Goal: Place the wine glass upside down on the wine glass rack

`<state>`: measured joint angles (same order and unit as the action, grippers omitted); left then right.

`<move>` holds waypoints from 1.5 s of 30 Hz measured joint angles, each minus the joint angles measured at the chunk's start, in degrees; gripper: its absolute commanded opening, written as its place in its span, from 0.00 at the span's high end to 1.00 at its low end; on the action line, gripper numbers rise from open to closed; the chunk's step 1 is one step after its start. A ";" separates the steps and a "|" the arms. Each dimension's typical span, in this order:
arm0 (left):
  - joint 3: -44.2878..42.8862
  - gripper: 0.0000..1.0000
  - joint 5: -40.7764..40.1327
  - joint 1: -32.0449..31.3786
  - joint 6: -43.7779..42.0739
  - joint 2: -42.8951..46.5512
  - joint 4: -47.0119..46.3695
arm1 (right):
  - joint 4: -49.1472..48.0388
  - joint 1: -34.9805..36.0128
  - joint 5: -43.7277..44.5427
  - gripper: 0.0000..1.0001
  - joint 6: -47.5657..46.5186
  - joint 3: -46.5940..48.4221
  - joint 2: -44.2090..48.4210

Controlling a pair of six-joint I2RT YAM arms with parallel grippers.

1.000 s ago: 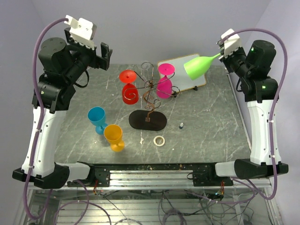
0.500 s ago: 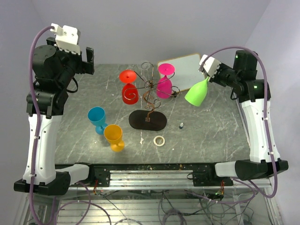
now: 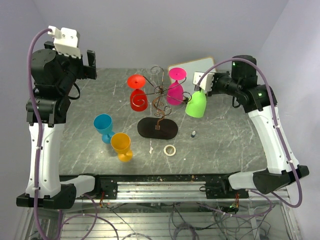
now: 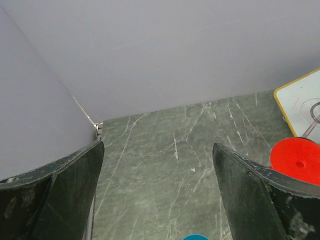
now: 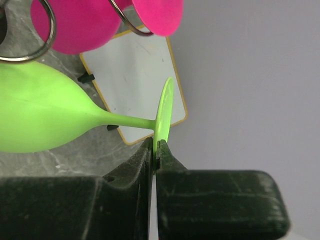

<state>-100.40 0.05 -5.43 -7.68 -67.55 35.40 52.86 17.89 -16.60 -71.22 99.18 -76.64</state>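
Observation:
My right gripper is shut on the foot of a green wine glass, which hangs bowl down just right of the wine glass rack. In the right wrist view my gripper pinches the foot's rim, and the green wine glass has its bowl to the left. The rack is a dark wire stand with scroll arms on a black oval base. A red glass and a pink glass hang upside down on it. My left gripper is open and empty, high at the back left.
A blue glass and an orange glass stand at the front left. A white board leans at the back behind the green glass. A tape ring and a small dark object lie in front of the rack.
My right gripper has swung the green glass down and left, from horizontal over the white board to bowl down beside the rack. My left arm has drawn back to the left.

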 measured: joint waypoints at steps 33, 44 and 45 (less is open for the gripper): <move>-0.04 0.02 6.03 2.89 4.52 -2.84 -0.42 | -5.18 13.97 -4.39 1.00 -3.74 -3.43 -1.90; -0.09 0.03 8.11 3.89 5.35 -4.59 -0.42 | -2.75 17.77 -2.34 1.00 -3.80 -3.06 -1.60; -0.11 0.03 8.22 3.89 5.38 -4.63 -0.39 | -2.45 17.86 -2.14 1.00 -3.80 -3.06 -1.42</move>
<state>-100.51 8.27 -1.54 -2.31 -72.18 35.00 50.41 35.75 -18.74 -75.02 96.12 -78.06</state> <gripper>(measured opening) 0.976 0.017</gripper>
